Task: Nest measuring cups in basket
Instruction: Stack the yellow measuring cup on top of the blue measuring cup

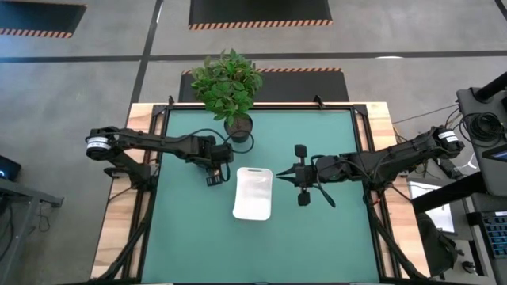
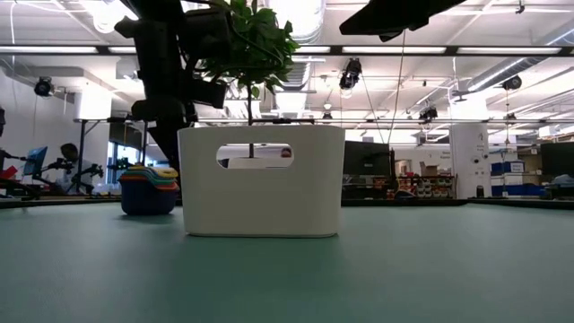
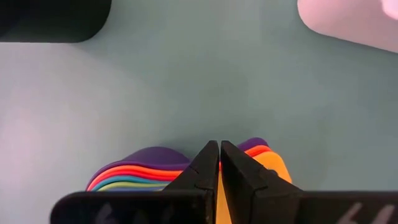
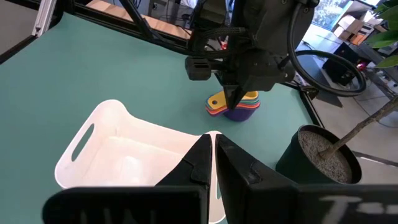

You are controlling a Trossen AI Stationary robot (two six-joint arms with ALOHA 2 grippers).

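The nesting itself looks finished: the measuring cups (image 4: 234, 106) sit one inside another as a single colourful stack on the desk (image 1: 317, 229), purple on the outside with red, orange, yellow and teal rims showing. What is left is the transfer, since the stack stands outside the basket (image 1: 253, 193), just beside it at about ten o'clock from the basket in the overhead view, to the left of both the basket and the plant pot (image 1: 238, 126). The basket holds nothing that can be seen, both from above and from the right wrist camera. The left hand (image 4: 235, 98) is right down on the stack, and its fingers (image 3: 205, 168) are drawn together with only a thin slit between them; they seem to be pinching a cup handle or rim, though the contact point is hidden below them, so I would not swear the grip is firm. The right hand (image 1: 282, 179) waits at three o'clock of the basket, just off its rim, its fingers pressed together on nothing. By my reckoning, the job is well over half done, with one lift and one set-down remaining.
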